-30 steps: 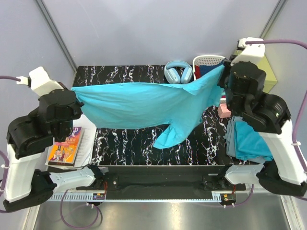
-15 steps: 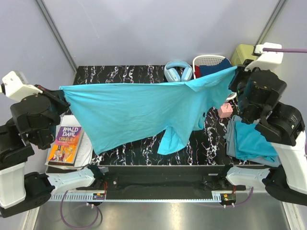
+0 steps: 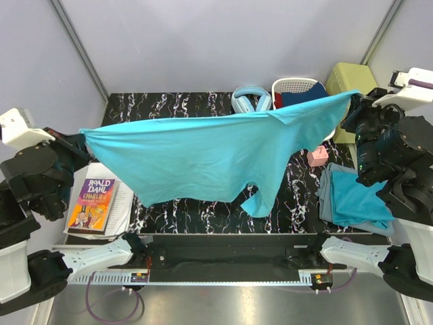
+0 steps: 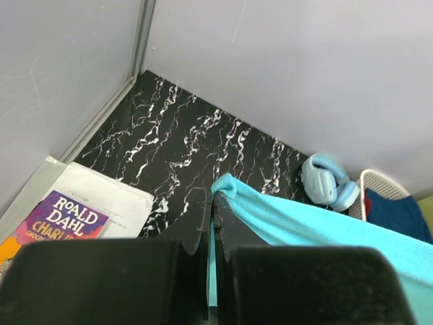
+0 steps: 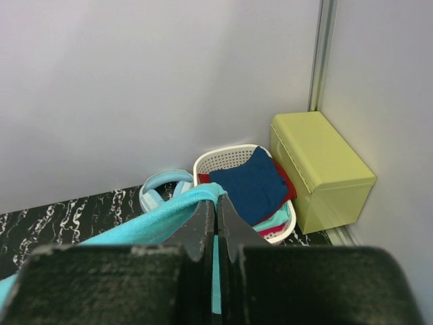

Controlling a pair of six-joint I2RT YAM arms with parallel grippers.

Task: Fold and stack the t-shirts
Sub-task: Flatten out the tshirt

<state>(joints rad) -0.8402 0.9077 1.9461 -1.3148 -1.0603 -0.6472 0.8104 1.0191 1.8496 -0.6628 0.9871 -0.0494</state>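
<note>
Bright, even, diffuse light, seemingly from overhead; shadows faint and soft. Dull sheen on metal sheet [image 3: 223, 305] below counter [image 3: 176, 105] edge. Top view sharp throughout. Wrist views: left pincer [image 4: 211, 203] and right pincer [image 5: 216, 210] housings close, dark, blurred; shirt [image 3: 203, 156] and background crisp.

Noting first t-shirt [image 3: 210, 156], plain turquoise, hanging in the air over the tabletop, stretching wide from the left edge toward the far right corner. Being pinched at both upper corners, top edge pulling nearly straight, lower edge sagging, one sleeve drooping toward the near edge. Noting second t-shirt [image 3: 355, 200], same turquoise, lying flattened at the right edge, apart from the first.
</note>
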